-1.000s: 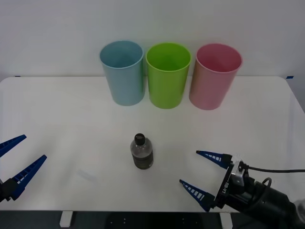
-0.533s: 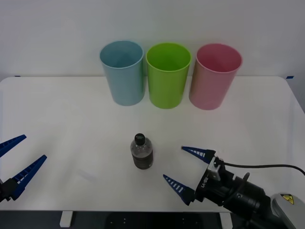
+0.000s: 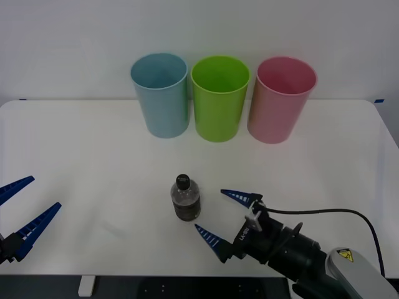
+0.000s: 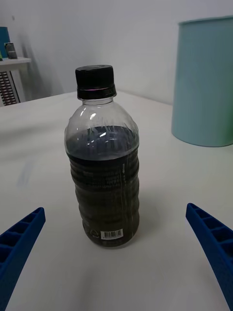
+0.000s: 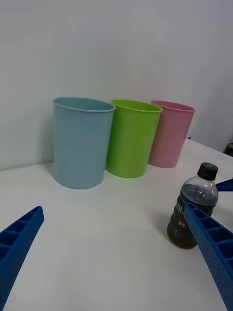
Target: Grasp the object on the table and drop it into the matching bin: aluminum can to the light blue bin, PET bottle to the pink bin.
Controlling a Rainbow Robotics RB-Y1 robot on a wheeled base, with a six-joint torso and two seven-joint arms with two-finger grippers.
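Observation:
A small clear PET bottle (image 3: 185, 198) (image 4: 103, 160) (image 5: 190, 206) with a black cap and dark label stands upright near the middle front of the white table (image 3: 87, 149). Just to its right, low over the table, my right gripper (image 3: 221, 217) (image 4: 116, 252) is open, its blue fingers (image 4: 19, 243) pointing at the bottle without touching it. At the table's front left corner my left gripper (image 3: 22, 208) (image 5: 114, 252) waits open. The pink bin (image 3: 282, 98) (image 5: 170, 133) stands at the back right and the light blue bin (image 3: 161, 93) (image 5: 80, 141) (image 4: 206, 80) at the back left.
A lime green bin (image 3: 219, 96) (image 5: 132, 137) stands between the pink and light blue bins in a tight row along the table's far edge. A black cable (image 3: 330, 215) loops over my right arm. Bare tabletop lies between bottle and bins.
My right gripper has advanced leftward along the table's front toward the bottle, still open. The bottle and left arm have not moved.

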